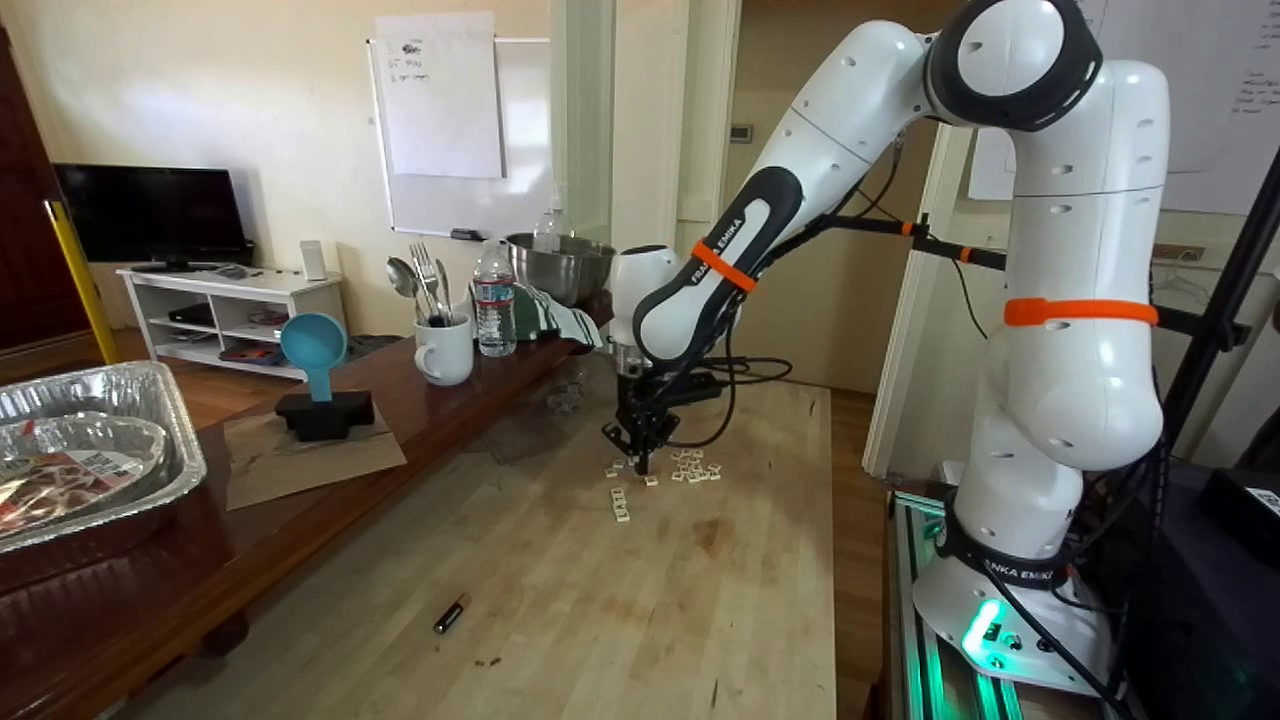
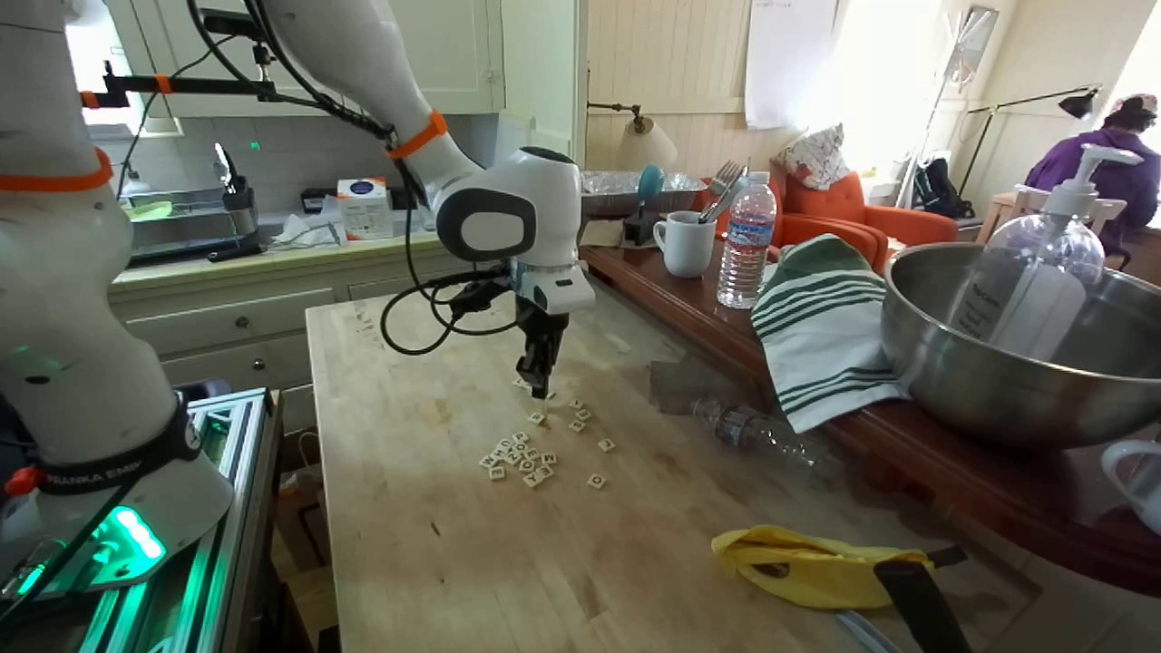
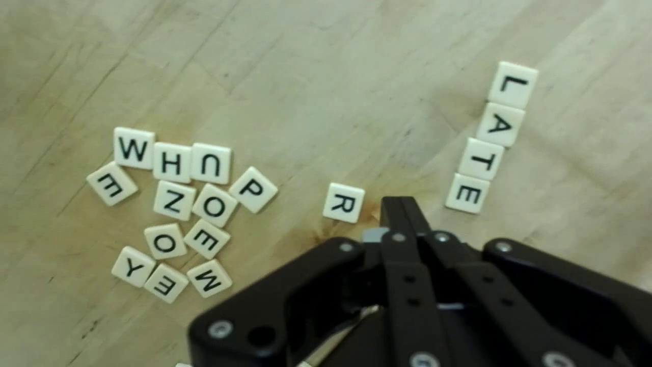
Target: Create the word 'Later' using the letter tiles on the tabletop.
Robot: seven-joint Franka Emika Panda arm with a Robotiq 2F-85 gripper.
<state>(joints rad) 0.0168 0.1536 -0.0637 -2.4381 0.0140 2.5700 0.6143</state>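
Gripper (image 3: 402,205): closed up tip to tip, no tile seen in hold; low over the tabletop (image 1: 560,600), contact not tellable.
R tile (image 3: 344,203): flat, just left of the tips in the wrist view, apart.
L-A-T-E row (image 3: 481,159): right of the tips, E tile (image 3: 467,193) nearest them.
Loose tiles (image 3: 174,200): well left of the tips, past R.
Push: judged the step in hand. Tips stand on the row side of R, so lift, cross to its far side, lower, sweep slowly rightward.
Finish: square R to E's free edge; a skewed nudge may spin it.
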